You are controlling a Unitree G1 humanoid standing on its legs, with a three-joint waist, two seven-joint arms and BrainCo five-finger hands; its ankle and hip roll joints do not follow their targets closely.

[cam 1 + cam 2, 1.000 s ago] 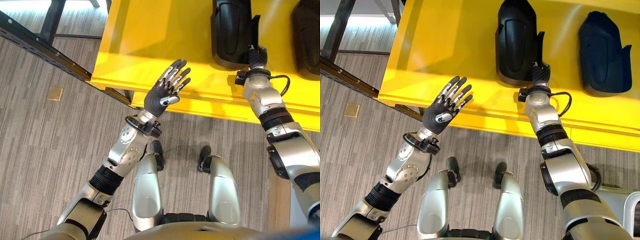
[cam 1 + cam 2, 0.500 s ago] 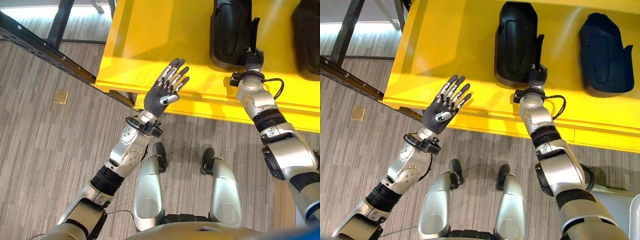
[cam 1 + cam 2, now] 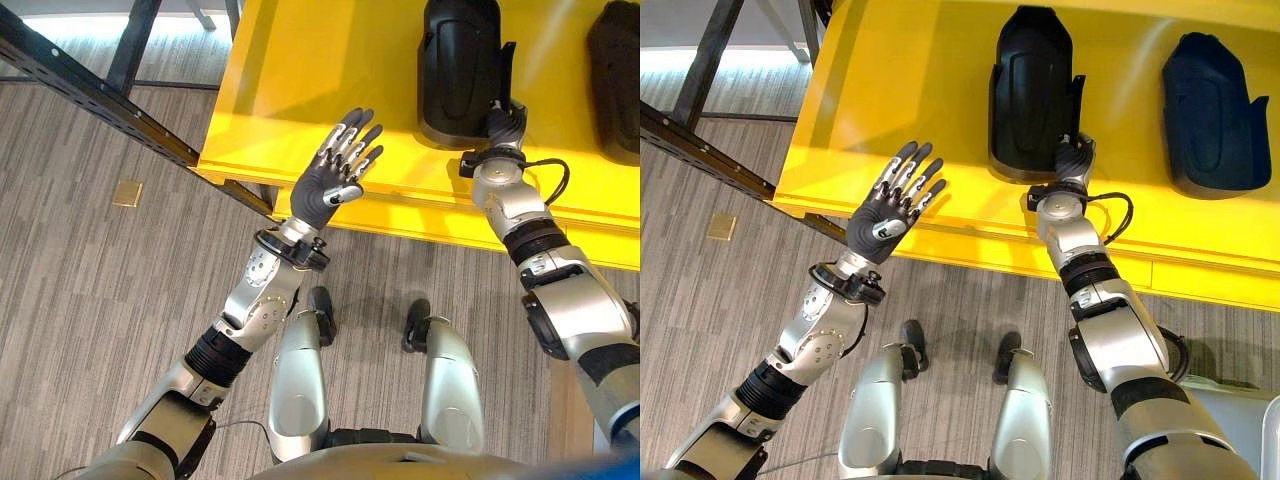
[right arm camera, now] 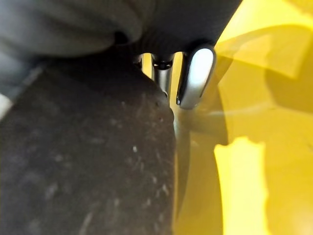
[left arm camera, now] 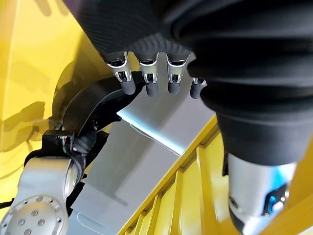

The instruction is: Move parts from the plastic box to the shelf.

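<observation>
The robot stood at the yellow shelf (image 3: 940, 70) with its right hand (image 3: 1071, 160) at the near edge of a black part (image 3: 1032, 90) that lay flat on the surface, apparently settling it into place beside a second black part (image 3: 1208, 112) further along to the right. How the right fingers were set could not be told: from above they were tucked against the part, and the close view along the wrist gave little more than dark plastic against yellow. The left hand (image 3: 889, 205) was raised over the shelf's front lip, its fingers (image 3: 906, 170) straight and spread, holding nothing, likely kept clear while the other arm worked. Compared with a second earlier, the right hand had stayed in place against the part, the left hand had lifted a little higher over the shelf, and the whole view had shifted as the robot leaned in. On the floor lay a small tan square (image 3: 127, 193).
</observation>
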